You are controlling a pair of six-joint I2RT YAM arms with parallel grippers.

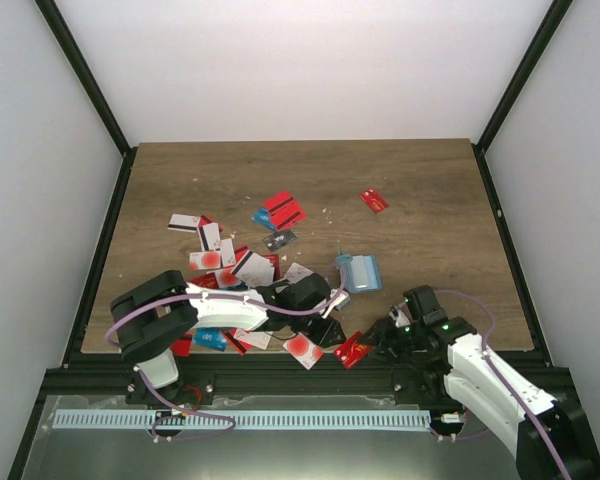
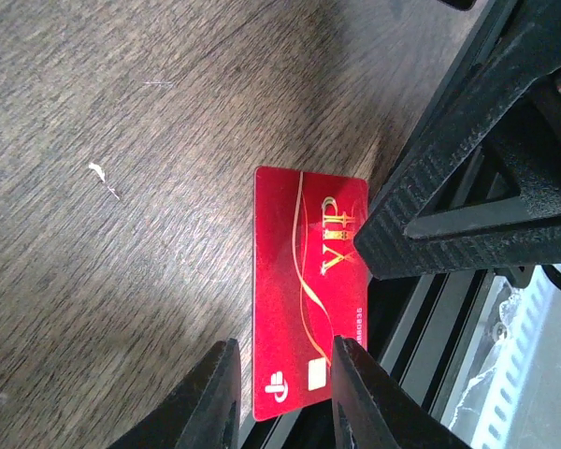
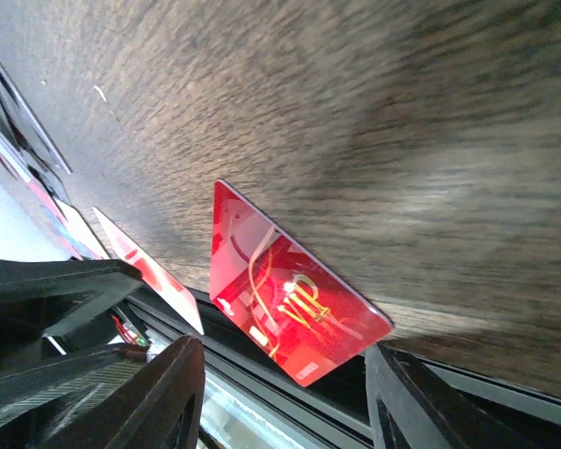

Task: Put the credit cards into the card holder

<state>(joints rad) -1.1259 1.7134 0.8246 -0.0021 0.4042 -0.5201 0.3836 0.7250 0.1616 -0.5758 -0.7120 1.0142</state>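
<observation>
Cards this thin, stiff and slick lift best by an overhanging corner, like the red card (image 2: pixel 294 271) at the table (image 2: pixel 122 187) edge; left gripper (image 2: pixel 285 346) and right gripper (image 3: pixel 282 348) stand open astride it.

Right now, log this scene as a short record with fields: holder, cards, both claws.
card holder: on the table, beyond both claws, held by neither
credit cards: scattered, mostly left of the holder
red VIP card: face up at the table's near edge
left claw: open, poised over one end of that card
right claw: open, facing the same card
</observation>
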